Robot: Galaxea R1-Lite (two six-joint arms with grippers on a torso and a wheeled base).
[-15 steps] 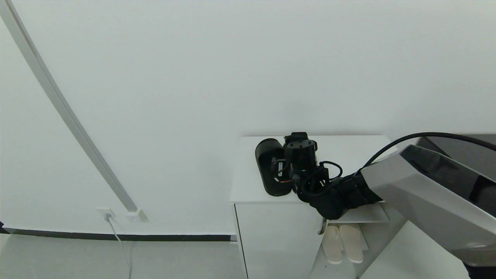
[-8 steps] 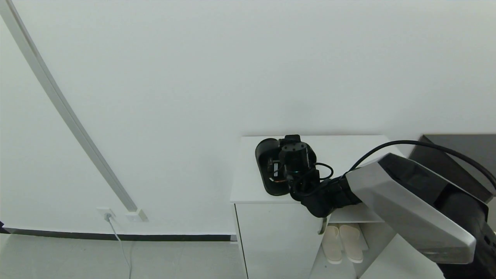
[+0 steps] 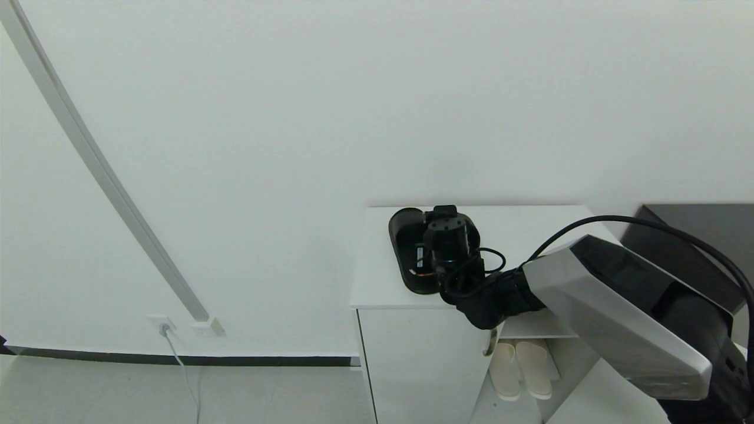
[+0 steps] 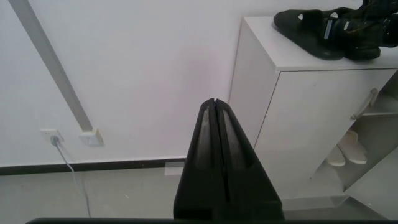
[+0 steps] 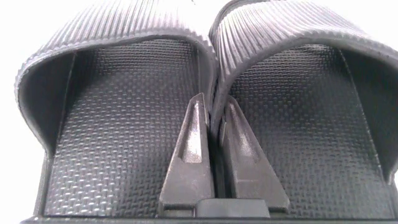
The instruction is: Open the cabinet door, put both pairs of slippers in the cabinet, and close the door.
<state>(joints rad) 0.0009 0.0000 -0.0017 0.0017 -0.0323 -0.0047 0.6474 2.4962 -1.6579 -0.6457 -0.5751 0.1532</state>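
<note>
Slippers, black, atop cabinet; right end effector clamped on their adjoining inner edges.

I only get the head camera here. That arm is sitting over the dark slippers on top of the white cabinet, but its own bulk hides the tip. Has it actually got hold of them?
Observer: Yes. The right wrist camera shows the right end effector shut on the pair of black ribbed rubber slippers.
Visitor: Both slippers with one pinch?
Observer: One finger sits inside each slipper, squeezing their two touching inner walls together.
Visitor: And the other arm?
Observer: The left end effector is shut and empty, off to the left of the white cabinet and apart from it.
</note>
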